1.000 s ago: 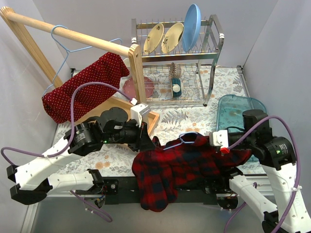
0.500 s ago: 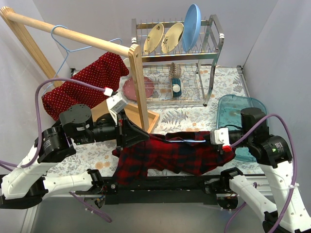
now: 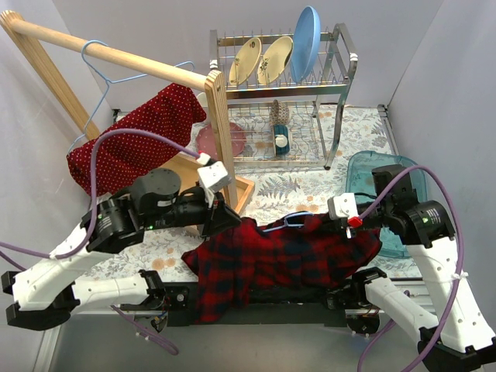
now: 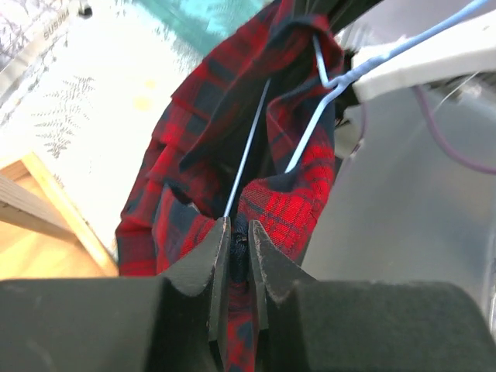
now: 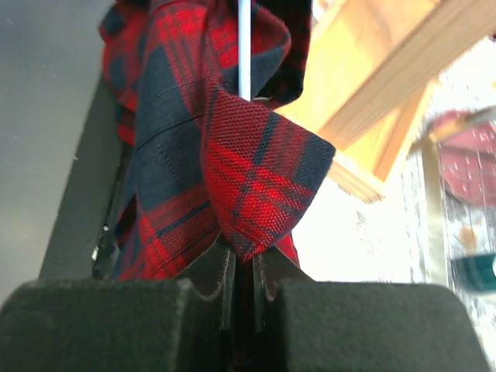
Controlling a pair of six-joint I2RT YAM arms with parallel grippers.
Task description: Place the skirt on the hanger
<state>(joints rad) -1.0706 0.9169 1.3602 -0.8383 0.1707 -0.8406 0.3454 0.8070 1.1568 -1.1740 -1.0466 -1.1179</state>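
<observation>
Background rack [image 3: 116, 56]: skirt [image 3: 136, 143] aslant, lower-left to upper-right; left pincer [image 4: 236, 232] and right pincer [image 5: 244, 260] clamped on plaid shirt [image 3: 279, 260].

We read this as a lab test cell dressed up as a home corner. Bare grey walls [image 3: 457, 70] box in a flowered tablecloth [image 3: 310, 186]. Far side: dish rack [image 3: 345, 74] with plates [image 3: 248, 60]; far left, wooden clothes rail [image 3: 116, 56]. Near edge: bolted robot arms [image 3: 62, 267] trailing purple cables [image 3: 92, 186].

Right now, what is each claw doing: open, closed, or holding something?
Left claw: closed on the shirt.
Right claw: closed on the shirt too.
</observation>
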